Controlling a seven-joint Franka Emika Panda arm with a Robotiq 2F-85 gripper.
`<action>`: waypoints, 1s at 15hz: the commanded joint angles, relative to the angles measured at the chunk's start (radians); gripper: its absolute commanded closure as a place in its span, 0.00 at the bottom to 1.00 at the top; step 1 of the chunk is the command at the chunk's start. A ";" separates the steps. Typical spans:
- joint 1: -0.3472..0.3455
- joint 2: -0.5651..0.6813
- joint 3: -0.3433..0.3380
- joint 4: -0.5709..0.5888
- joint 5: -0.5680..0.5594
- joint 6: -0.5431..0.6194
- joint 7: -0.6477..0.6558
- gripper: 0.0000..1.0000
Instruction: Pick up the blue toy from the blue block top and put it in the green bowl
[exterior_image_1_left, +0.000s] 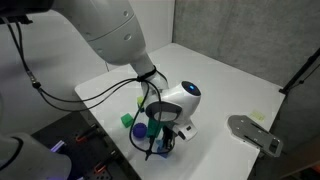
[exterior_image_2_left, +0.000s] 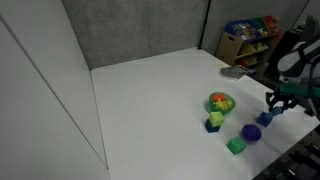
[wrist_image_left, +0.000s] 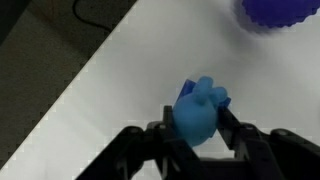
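Note:
In the wrist view my gripper (wrist_image_left: 203, 128) is shut on the blue toy (wrist_image_left: 198, 115), a small rounded light-blue piece pinched between both fingers. A darker blue corner, the blue block (wrist_image_left: 220, 96), shows just behind the toy. I cannot tell whether the toy still touches it. In an exterior view the gripper (exterior_image_2_left: 272, 106) hangs near the table's right edge over a small blue spot (exterior_image_2_left: 266, 118) where toy and block cannot be told apart. The green bowl (exterior_image_2_left: 220, 102) stands to the left of the gripper and holds orange and yellow pieces.
A dark blue-purple ball (exterior_image_2_left: 250, 132) lies close beside the gripper and also shows in the wrist view (wrist_image_left: 280, 10). A green cube (exterior_image_2_left: 236, 146) and another small blue cube (exterior_image_2_left: 215, 122) sit near the bowl. The table edge is close to the gripper. A grey clamp (exterior_image_1_left: 255, 130) lies on the table.

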 joint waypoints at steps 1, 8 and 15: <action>-0.002 -0.057 0.016 -0.012 0.015 -0.017 -0.015 0.78; 0.045 -0.179 0.083 -0.003 0.004 -0.053 -0.039 0.90; 0.153 -0.181 0.151 0.112 -0.033 -0.101 -0.027 0.90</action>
